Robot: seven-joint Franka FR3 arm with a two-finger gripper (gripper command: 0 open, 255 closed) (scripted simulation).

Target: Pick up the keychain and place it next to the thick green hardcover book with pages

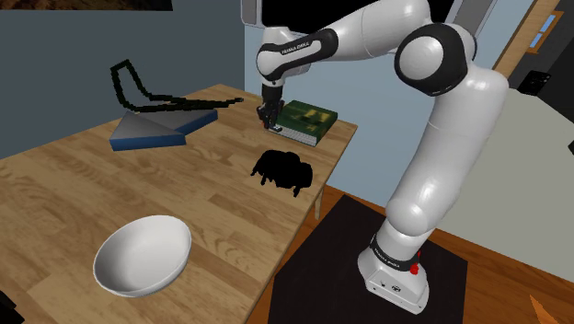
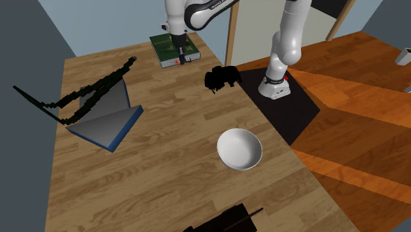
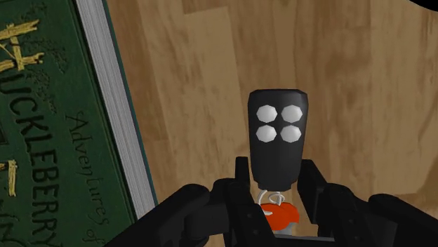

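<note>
Toward the tabletop's near edge, at the shoulder view's left: a round white bowl, smooth and glossy, upright on warm plank-grained wood.

Farther back, by the far edge: a flat grey wedge-shaped slab with a blue rim. Sprawled over it, a thin, jagged, wire-like black outline.

Next along, near the far corner on the shoulder view's right: the all-black claw, pointing straight down, low over the wood, just beside the short end of the thick green hardcover book. Clamped between its two fingers: the keychain, a rounded matte black fob with four pale grey octagonal buttons in a square. At the gripped end, a white ring and a small red-orange tag. Cannot tell whether touching the wood or just clear of it.

Nearer, by the right-hand edge: a lumpy, shapeless black object.

Back in that far corner: the book lying flat, gold lettering on its cover, a grey lined page block along the side.

Beyond the right-hand edge: the glossy white arm with dark joints.
</note>
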